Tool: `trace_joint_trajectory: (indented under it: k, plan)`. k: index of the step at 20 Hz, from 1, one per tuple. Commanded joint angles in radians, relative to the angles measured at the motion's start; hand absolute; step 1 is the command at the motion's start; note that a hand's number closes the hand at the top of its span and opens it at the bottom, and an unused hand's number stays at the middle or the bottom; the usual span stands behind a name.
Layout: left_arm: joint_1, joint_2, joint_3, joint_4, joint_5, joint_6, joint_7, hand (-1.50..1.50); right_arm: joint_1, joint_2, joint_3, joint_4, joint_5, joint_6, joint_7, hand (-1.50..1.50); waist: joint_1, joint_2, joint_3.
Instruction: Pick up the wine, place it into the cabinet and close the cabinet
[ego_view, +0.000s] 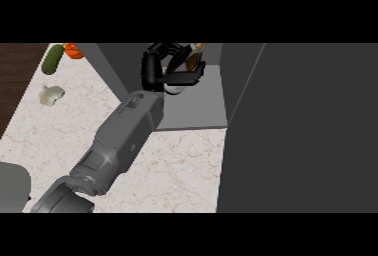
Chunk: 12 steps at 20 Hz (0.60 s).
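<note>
At upper centre, the hand (164, 70) curls round the wine (193, 56), already inside the cabinet (193, 117). Left: let go, withdraw, close the door (303, 125).

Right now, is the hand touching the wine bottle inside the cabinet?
Touching. The head view shows the left hand with fingers curled round the wine bottle above the cabinet floor, no gap between them.

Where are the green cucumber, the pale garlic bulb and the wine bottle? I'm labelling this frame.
Green cucumber (52, 59), head view, middle of its body.
Pale garlic bulb (51, 95), head view, its centre.
Wine bottle (193, 56), head view, brownish part above the fingers.
</note>
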Motion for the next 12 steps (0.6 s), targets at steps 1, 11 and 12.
trace_joint_trajectory:
  k: [1, 11, 12]
  plan:
    - [-0.014, 0.007, 0.068, 0.039, 0.042, -0.041, -0.018, 1.50, -0.016, -0.008, -0.038, -0.051, -0.088, -0.004, 0.036, -1.50, 0.001, 0.002, 0.000]
    - [-0.041, 0.042, 0.120, 0.103, 0.072, -0.122, -0.032, 1.50, -0.079, 0.004, 0.008, -0.021, -0.037, -0.025, 0.047, -1.50, -0.006, 0.009, -0.001]
    - [-0.060, 0.012, 0.127, 0.102, 0.074, -0.077, -0.026, 1.50, -0.020, 0.014, 0.028, -0.066, -0.025, -0.028, 0.050, -1.50, -0.005, 0.003, 0.000]
